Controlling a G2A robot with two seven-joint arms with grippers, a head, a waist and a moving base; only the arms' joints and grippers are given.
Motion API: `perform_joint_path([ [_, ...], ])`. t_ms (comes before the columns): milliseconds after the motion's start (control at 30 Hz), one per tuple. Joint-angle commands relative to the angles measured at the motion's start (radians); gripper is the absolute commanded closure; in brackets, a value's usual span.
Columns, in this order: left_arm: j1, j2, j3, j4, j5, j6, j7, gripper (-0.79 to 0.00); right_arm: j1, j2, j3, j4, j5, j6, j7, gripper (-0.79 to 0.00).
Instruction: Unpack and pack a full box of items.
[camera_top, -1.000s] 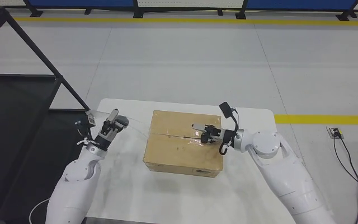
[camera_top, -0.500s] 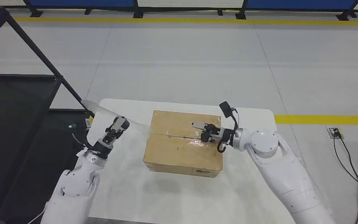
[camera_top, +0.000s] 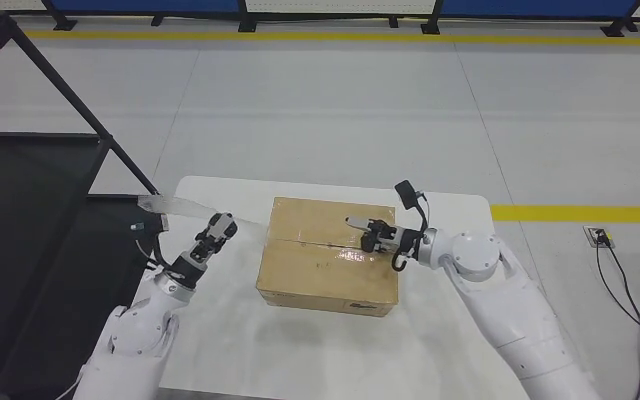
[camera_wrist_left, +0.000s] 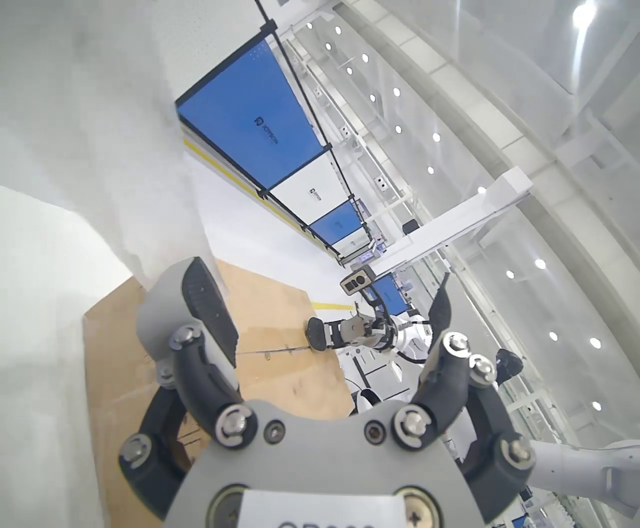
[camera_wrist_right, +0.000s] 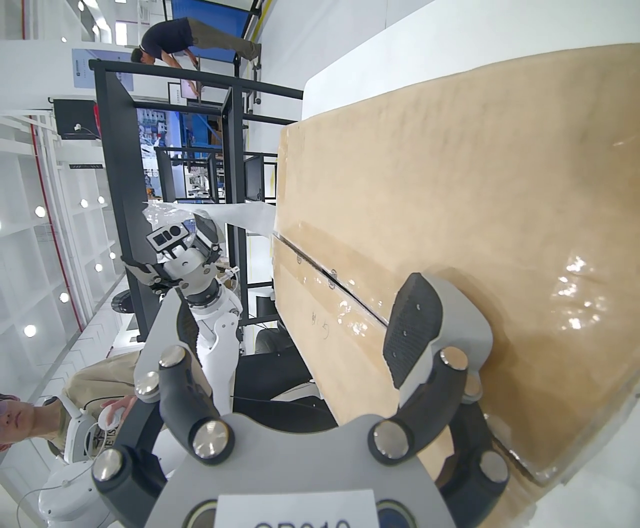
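Your left fingers (camera_wrist_left: 207, 310) are spread beside the box (camera_top: 325, 262), a clear tape strip (camera_top: 175, 206) running past one; your right fingers (camera_wrist_right: 414, 330), also spread, sit at its top seam.

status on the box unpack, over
Both jaws open: left gripper beside the cardboard box, right gripper over its top seam. Flaps shut. In the way: clear tape strip from the box's end past the left gripper.

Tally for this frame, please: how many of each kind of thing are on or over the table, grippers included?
Cardboard box: 1
Clear tape strip: 1
Grippers: 2, left gripper and right gripper
Total: 4
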Motion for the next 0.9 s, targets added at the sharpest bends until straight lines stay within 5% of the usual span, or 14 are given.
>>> perform_joint_path([
  [0, 0.030, 0.006, -0.029, 0.024, -0.017, 0.021, -0.020, -0.785, 0.001, 0.000, 0.002, 0.005, 0.001, -0.002, 0.002, -0.785],
  [300, 0.194, 0.035, -0.192, -0.038, 0.005, 0.072, -0.054, -0.785, 0.042, -0.011, -0.028, 0.043, 0.008, -0.015, 0.022, -0.785],
  [467, 0.254, 0.061, -0.279, -0.125, 0.355, 0.108, -0.057, -0.785, 0.071, -0.021, -0.051, 0.073, 0.013, -0.031, 0.032, -0.785],
  [567, 0.281, 0.073, -0.284, -0.180, 0.581, 0.135, -0.082, -0.785, 0.084, -0.026, -0.062, 0.088, 0.015, -0.042, 0.034, -0.785],
  [867, 0.297, 0.073, -0.272, -0.214, 0.585, 0.148, -0.116, -0.785, 0.082, -0.028, -0.058, 0.117, 0.021, -0.068, 0.030, -0.785],
])
